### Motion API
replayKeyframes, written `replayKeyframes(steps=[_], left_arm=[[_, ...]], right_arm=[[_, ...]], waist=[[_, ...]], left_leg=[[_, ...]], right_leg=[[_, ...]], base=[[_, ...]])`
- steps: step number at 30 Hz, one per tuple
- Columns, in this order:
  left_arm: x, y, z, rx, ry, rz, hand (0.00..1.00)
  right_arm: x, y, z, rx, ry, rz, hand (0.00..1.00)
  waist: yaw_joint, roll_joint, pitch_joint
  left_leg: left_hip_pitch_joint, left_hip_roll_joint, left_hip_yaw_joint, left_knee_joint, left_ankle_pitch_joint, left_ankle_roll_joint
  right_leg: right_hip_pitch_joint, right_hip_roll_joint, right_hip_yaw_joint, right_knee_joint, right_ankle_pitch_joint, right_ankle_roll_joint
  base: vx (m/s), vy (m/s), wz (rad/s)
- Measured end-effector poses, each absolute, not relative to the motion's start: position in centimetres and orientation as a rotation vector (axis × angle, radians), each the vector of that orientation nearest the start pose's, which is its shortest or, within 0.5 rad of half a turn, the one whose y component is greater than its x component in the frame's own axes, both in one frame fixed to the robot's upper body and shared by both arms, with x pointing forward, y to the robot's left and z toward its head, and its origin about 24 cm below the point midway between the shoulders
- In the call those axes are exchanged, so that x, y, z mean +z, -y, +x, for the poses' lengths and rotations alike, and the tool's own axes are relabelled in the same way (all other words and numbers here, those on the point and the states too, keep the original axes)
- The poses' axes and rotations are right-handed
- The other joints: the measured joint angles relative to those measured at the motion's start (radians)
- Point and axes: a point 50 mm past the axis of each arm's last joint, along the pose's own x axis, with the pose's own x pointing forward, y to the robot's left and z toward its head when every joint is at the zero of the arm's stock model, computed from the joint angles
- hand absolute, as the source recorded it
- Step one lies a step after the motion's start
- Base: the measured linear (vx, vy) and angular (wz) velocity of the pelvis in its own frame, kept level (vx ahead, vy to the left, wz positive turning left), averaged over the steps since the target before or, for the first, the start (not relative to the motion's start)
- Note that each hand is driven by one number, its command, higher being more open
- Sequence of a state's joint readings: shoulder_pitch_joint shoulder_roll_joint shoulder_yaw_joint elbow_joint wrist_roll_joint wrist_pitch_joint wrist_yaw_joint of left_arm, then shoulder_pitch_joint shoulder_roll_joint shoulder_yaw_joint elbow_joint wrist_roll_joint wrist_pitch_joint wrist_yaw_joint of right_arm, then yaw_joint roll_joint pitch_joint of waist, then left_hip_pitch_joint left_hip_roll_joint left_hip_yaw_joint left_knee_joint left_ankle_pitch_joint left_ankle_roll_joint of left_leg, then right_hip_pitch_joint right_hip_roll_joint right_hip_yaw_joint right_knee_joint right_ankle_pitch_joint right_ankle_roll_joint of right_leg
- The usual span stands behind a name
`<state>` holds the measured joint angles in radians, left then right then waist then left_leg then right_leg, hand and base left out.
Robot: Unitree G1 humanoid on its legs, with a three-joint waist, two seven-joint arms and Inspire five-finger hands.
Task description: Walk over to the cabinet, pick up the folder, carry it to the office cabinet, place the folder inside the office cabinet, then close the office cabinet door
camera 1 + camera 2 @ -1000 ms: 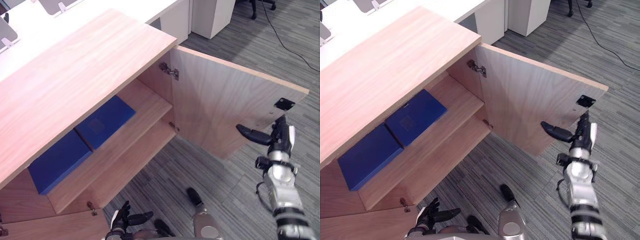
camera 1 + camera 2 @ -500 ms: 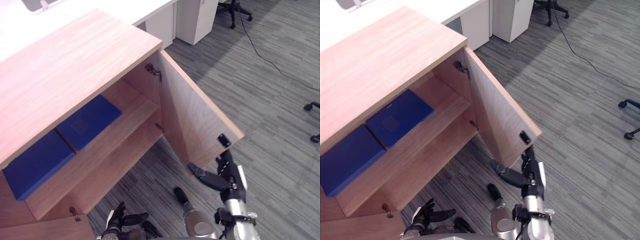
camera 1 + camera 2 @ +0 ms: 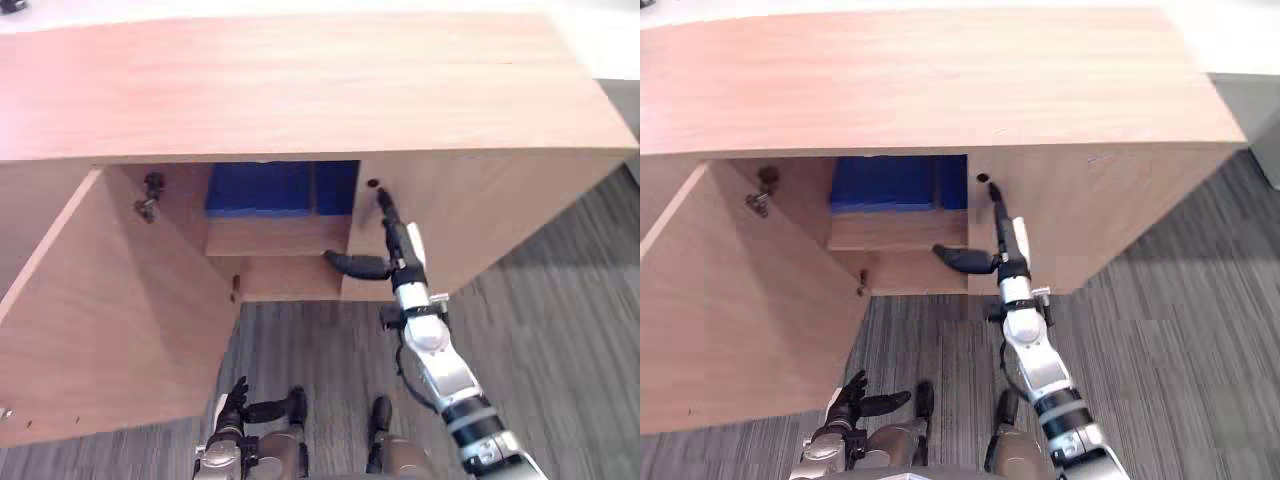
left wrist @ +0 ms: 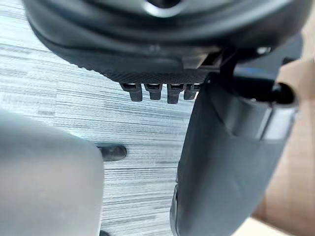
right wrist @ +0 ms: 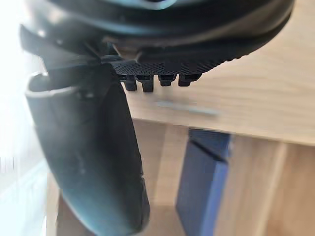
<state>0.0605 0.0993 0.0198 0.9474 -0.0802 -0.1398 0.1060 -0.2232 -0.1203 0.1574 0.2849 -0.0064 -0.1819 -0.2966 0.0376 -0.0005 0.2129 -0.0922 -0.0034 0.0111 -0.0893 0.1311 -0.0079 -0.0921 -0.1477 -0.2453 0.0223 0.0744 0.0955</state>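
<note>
The right hand (image 3: 398, 258) pressed straight, open fingers flat on the right door (image 3: 480, 220), seemingly to push it shut rather than grip it. The blue folders (image 3: 262, 188) lay on the shelf (image 3: 275, 236) inside the office cabinet (image 3: 300, 90); the left hand (image 3: 238, 405) hung low, relaxed and empty

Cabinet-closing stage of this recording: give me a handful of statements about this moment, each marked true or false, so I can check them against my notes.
1. The right hand has straight fingers laid against the right door. True.
2. The left door is shut. False: it stands wide open, swung out toward the robot.
3. Blue folders lie on the shelf inside the cabinet. True.
4. The left hand grips a folder. False: it hangs low near the floor, open and empty.
5. The floor is grey striped carpet. True.
</note>
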Motion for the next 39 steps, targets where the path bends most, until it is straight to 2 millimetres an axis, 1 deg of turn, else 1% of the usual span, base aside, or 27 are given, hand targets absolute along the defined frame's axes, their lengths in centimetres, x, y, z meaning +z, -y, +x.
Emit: replayKeyframes(steps=[1, 2, 5, 7, 8, 9, 11, 13, 14, 15, 16, 17, 18, 19, 20, 22, 24, 25, 27, 29, 30, 31, 32, 34, 35, 36, 39], left_arm=[[-14.0, -19.7, 13.5, 0.216, -0.855, 0.058, 1.00], [-14.0, -19.8, 13.5, 0.217, -0.856, 0.059, 1.00], [-14.0, -19.8, 13.4, 0.223, -0.856, 0.050, 1.00], [-14.0, -19.8, 13.5, 0.234, -0.851, 0.038, 1.00], [-13.9, -20.1, 13.3, 0.267, -0.846, 0.008, 1.00], [-13.9, -20.3, 13.1, 0.290, -0.843, -0.011, 1.00], [-13.8, -21.6, 11.9, 0.398, -0.829, -0.080, 1.00], [-13.5, -22.7, 11.2, 0.473, -0.811, -0.116, 1.00], [-13.0, -23.7, 11.0, 0.527, -0.779, -0.137, 1.00], [-12.4, -24.6, 11.2, 0.566, -0.739, -0.144, 1.00], [-12.0, -25.1, 11.4, 0.583, -0.710, -0.148, 1.00], [-10.5, -26.4, 12.2, 0.613, -0.622, -0.138, 1.00], [-9.8, -27.0, 12.7, 0.619, -0.582, -0.126, 1.00], [-8.1, -28.2, 13.5, 0.629, -0.497, -0.097, 1.00], [-7.3, -28.9, 13.8, 0.639, -0.455, -0.084, 1.00], [-4.4, -31.1, 14.7, 0.662, -0.320, -0.020, 1.00], [-1.4, -33.1, 15.5, 0.673, -0.197, 0.041, 1.00], [-0.7, -33.6, 15.6, 0.674, -0.170, 0.058, 1.00], [1.7, -34.5, 16.4, 0.664, -0.084, 0.110, 1.00], [2.9, -34.8, 17.1, 0.647, -0.035, 0.133, 1.00], [3.9, -34.9, 17.7, 0.634, 0.002, 0.145, 1.00], [4.6, -34.8, 18.4, 0.623, 0.037, 0.147, 1.00], [4.9, -34.7, 18.6, 0.620, 0.051, 0.149, 1.00], [5.0, -35.0, 18.5, 0.650, 0.058, 0.127, 1.00], [5.0, -35.0, 18.4, 0.653, 0.059, 0.125, 1.00], [4.9, -35.1, 18.2, 0.663, 0.055, 0.122, 1.00], [4.1, -34.7, 17.1, 0.735, 0.061, 0.058, 1.00]], right_arm=[[5.1, 14.3, 29.6, -0.113, 0.123, -0.136, 1.00], [5.2, 14.7, 29.8, -0.131, 0.123, -0.136, 1.00], [5.3, 15.5, 30.3, -0.160, 0.114, -0.139, 1.00], [4.9, 16.5, 30.4, -0.195, 0.099, -0.135, 1.00], [4.3, 17.3, 30.4, -0.213, 0.069, -0.127, 1.00], [3.9, 17.6, 30.2, -0.219, 0.051, -0.127, 1.00], [1.5, 18.3, 29.0, -0.206, -0.042, -0.145, 1.00], [-0.7, 18.5, 27.6, -0.181, -0.131, -0.159, 1.00], [-2.8, 18.3, 26.2, -0.155, -0.227, -0.174, 1.00], [-4.9, 18.2, 24.8, -0.127, -0.325, -0.186, 1.00], [-5.9, 18.1, 24.0, -0.107, -0.377, -0.195, 1.00], [-8.1, 17.8, 21.9, -0.061, -0.488, -0.212, 1.00], [-8.9, 17.6, 21.2, -0.047, -0.527, -0.216, 1.00], [-10.0, 17.3, 19.9, -0.026, -0.588, -0.219, 1.00], [-10.4, 17.3, 19.4, -0.019, -0.612, -0.218, 1.00], [-11.1, 17.5, 18.5, -0.015, -0.655, -0.238, 1.00], [-11.4, 18.5, 18.1, -0.058, -0.675, -0.240, 1.00], [-11.4, 18.8, 18.1, -0.073, -0.677, -0.236, 1.00], [-11.6, 20.0, 17.6, -0.138, -0.700, -0.222, 1.00], [-12.0, 20.7, 16.8, -0.178, -0.730, -0.211, 1.00], [-12.4, 21.3, 15.9, -0.215, -0.762, -0.200, 1.00], [-12.8, 21.9, 14.8, -0.251, -0.797, -0.188, 1.00], [-13.1, 22.2, 14.2, -0.265, -0.820, -0.182, 1.00], [-14.0, 22.8, 11.3, -0.326, -0.907, -0.149, 1.00], [-14.2, 23.0, 10.6, -0.343, -0.928, -0.139, 1.00], [-14.6, 23.3, 9.3, -0.377, -0.967, -0.122, 1.00], [-14.9, 23.8, 7.2, -0.454, -1.011, -0.070, 1.00]], waist=[[0.002, 0.003, 0.002], [0.002, 0.003, 0.002], [0.006, 0.007, 0.004], [0.008, 0.013, 0.007], [0.014, 0.015, 0.008], [0.019, 0.015, 0.008], [0.037, 0.016, 0.008], [0.052, 0.017, 0.008], [0.066, 0.017, 0.007], [0.080, 0.020, 0.006], [0.088, 0.023, 0.006], [0.103, 0.027, 0.005], [0.108, 0.028, 0.005], [0.117, 0.029, 0.005], [0.117, 0.029, 0.005], [0.117, 0.029, 0.005], [0.117, 0.029, 0.005], [0.117, 0.029, 0.005], [0.117, 0.030, 0.005], [0.115, 0.029, 0.004], [0.112, 0.028, 0.004], [0.110, 0.028, 0.004], [0.108, 0.028, 0.003], [0.105, 0.023, 0.001], [0.106, 0.021, 0.000], [0.106, 0.019, -0.002], [0.105, 0.014, -0.007]], left_leg=[[-0.001, -0.001, -0.002, -0.003, 0.000, 0.000], [-0.002, -0.001, -0.002, -0.003, -0.002, 0.002], [-0.005, -0.001, -0.010, -0.004, -0.004, 0.006], [-0.013, -0.001, -0.046, -0.004, -0.002, 0.003], [-0.017, -0.001, -0.068, -0.004, -0.001, 0.001], [-0.018, -0.001, -0.081, -0.004, -0.001, 0.001], [-0.020, -0.001, -0.117, -0.004, 0.003, -0.004], [-0.021, -0.004, -0.146, -0.004, 0.009, -0.013], [-0.021, -0.008, -0.171, -0.004, 0.010, -0.012], [-0.023, -0.015, -0.202, -0.004, 0.018, -0.004], [-0.025, -0.018, -0.216, -0.004, 0.018, -0.004], [-0.028, -0.026, -0.253, -0.002, 0.020, -0.005], [-0.029, -0.029, -0.263, 0.001, 0.021, -0.006], [-0.028, -0.035, -0.278, 0.002, 0.021, -0.007], [-0.028, -0.036, -0.281, 0.002, 0.022, -0.008], [-0.027, -0.036, -0.286, 0.002, 0.023, -0.010], [-0.027, -0.038, -0.303, 0.002, 0.023, -0.010], [-0.027, -0.038, -0.303, 0.002, 0.023, -0.010], [-0.023, -0.040, -0.302, 0.002, 0.023, -0.010], [-0.021, -0.040, -0.301, 0.001, 0.025, -0.008], [-0.021, -0.043, -0.301, -0.002, 0.026, -0.007], [-0.021, -0.044, -0.298, -0.004, 0.021, -0.013], [-0.020, -0.042, -0.296, -0.004, 0.021, -0.013], [-0.019, -0.029, -0.278, -0.005, 0.019, -0.012], [-0.020, -0.025, -0.272, -0.005, 0.017, -0.012], [-0.020, -0.017, -0.260, -0.005, 0.016, -0.012], [-0.019, -0.004, -0.222, -0.005, 0.014, -0.020]], right_leg=[[0.000, -0.001, 0.000, 0.001, -0.009, 0.006], [0.000, 0.000, 0.000, 0.001, -0.017, -0.002], [0.001, 0.007, 0.001, 0.002, -0.021, -0.001], [0.010, 0.011, -0.027, -0.004, -0.024, -0.004], [0.020, 0.012, -0.053, -0.011, -0.028, -0.005], [0.024, 0.014, -0.064, -0.012, -0.031, -0.006], [0.045, 0.016, -0.108, -0.011, -0.052, -0.006], [0.060, 0.014, -0.138, -0.010, -0.068, -0.007], [0.072, 0.012, -0.166, -0.007, -0.082, -0.008], [0.082, 0.008, -0.199, -0.001, -0.091, -0.017], [0.089, 0.007, -0.216, 0.002, -0.097, -0.022], [0.109, 0.004, -0.262, 0.011, -0.106, -0.025], [0.116, 0.003, -0.276, 0.013, -0.112, -0.030], [0.134, 0.002, -0.292, 0.014, -0.123, -0.036], [0.142, 0.003, -0.296, 0.015, -0.127, -0.041], [0.160, 0.002, -0.304, 0.016, -0.130, -0.045], [0.166, 0.002, -0.304, 0.018, -0.132, -0.046], [0.166, 0.002, -0.304, 0.018, -0.132, -0.046], [0.169, 0.004, -0.299, 0.018, -0.133, -0.045], [0.170, 0.004, -0.288, 0.017, -0.139, -0.046], [0.170, 0.003, -0.270, 0.016, -0.150, -0.041], [0.170, 0.002, -0.257, 0.013, -0.159, -0.031], [0.170, 0.004, -0.253, 0.012, -0.161, -0.030], [0.165, 0.012, -0.236, 0.011, -0.162, -0.029], [0.161, 0.013, -0.229, 0.011, -0.162, -0.029], [0.155, 0.019, -0.215, 0.011, -0.162, -0.030], [0.137, 0.028, -0.174, 0.013, -0.157, -0.034]], base=[[0.11, 0.106, 1.05], [-0.03, 0.021, 0.09], [-0.02, -0.001, 0.08], [0.00, -0.031, 0.38], [0.01, -0.035, 0.51], [0.03, -0.056, 0.58], [0.08, -0.068, 0.59], [0.12, -0.066, 0.55], [0.16, -0.060, 0.74], [0.17, -0.056, 0.79], [0.20, -0.052, 1.01], [0.15, -0.036, 0.89], [0.17, -0.028, 1.09], [0.10, -0.006, 0.77], [0.09, 0.002, 0.85], [0.04, 0.013, 0.59], [-0.01, 0.007, 0.26], [-0.05, -0.004, 0.05], [-0.09, -0.002, -0.03], [-0.10, 0.006, -0.01], [-0.12, -0.003, -0.01], [-0.12, -0.009, -0.03], [-0.12, -0.022, -0.12], [-0.09, -0.026, -0.18], [-0.06, -0.021, -0.22], [-0.03, -0.016, -0.22], [-0.02, -0.018, -0.37]])
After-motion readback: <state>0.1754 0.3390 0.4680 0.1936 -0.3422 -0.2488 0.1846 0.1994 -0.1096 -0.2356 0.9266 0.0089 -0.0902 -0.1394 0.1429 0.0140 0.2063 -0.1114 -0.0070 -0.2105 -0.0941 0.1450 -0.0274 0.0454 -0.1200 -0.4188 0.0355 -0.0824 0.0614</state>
